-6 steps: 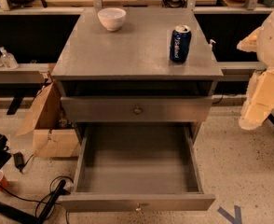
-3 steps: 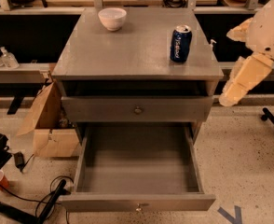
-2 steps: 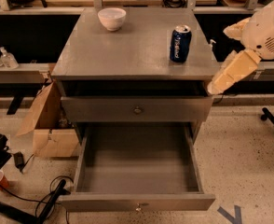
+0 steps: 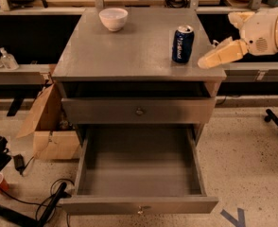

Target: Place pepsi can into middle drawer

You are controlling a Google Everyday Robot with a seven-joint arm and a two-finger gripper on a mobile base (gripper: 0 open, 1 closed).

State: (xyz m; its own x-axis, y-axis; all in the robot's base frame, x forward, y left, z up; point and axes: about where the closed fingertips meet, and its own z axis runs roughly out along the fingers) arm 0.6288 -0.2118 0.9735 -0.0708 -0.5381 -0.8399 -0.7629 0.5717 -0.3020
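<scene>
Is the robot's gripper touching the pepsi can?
Apart. In the camera view, grey cabinet top shows between the pepsi can and the gripper at its right.

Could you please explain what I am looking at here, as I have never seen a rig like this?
This is a single camera view, looking down at the front of a grey cabinet; where the camera is mounted is not known. The cream shape on the right is the robot's arm. It ends in a pincer, which is over the cabinet top's right edge, just right of the pepsi can, and holds nothing. The can stands upright on top, and a white bowl sits near the back. Below a shallower drawer, the middle drawer is pulled open, with nothing visible inside.
</scene>
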